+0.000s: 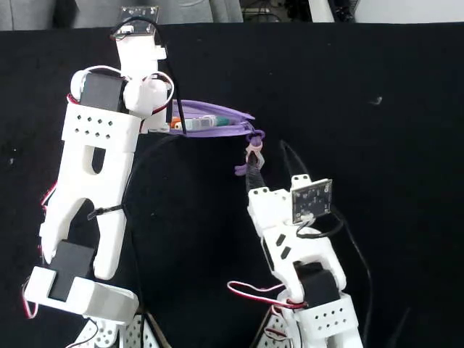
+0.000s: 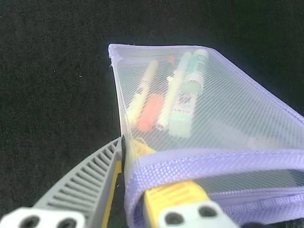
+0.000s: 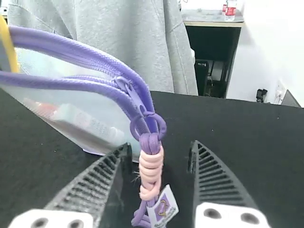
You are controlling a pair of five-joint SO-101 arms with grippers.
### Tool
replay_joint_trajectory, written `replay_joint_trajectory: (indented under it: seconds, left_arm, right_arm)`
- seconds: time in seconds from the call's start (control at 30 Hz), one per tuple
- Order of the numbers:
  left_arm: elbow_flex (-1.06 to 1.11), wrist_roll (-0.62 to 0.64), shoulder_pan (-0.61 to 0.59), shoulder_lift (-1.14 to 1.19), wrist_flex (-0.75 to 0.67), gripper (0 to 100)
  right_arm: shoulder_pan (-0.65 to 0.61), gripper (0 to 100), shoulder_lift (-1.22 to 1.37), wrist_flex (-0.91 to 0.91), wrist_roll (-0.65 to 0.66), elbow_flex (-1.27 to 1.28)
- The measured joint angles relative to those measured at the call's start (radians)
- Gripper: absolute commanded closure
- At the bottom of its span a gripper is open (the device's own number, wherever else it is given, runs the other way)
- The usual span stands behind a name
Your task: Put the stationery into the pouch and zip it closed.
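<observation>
The purple pouch [image 2: 228, 109], holding markers [image 2: 183, 102], is clamped at its rim by the left claw [image 2: 130, 156]; its zipper cord [image 3: 151, 166] is flanked by the right claw [image 3: 160, 148], spread apart.

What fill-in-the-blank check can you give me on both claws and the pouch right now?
The left claw is ___ on the mesh pouch's rim.
The right claw is ___, straddling the zipper pull cord.
The pens and markers lie ___ the pouch.
Missing words: shut; open; inside.
</observation>
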Motion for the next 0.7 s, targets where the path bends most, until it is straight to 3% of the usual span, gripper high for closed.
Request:
replay_joint_trajectory:
  seconds: [0.47, 0.7]
  left_arm:
    - [0.000, 0.000, 0.000, 0.000, 0.000, 97]
    - [0.000, 0.000, 0.000, 0.000, 0.000, 97]
  right_arm:
    - [-0.003, 80.4, 0.018, 0.049, 0.000, -0.021]
    - [-0.021, 80.4, 0.270, -0.006, 0.000, -0.106]
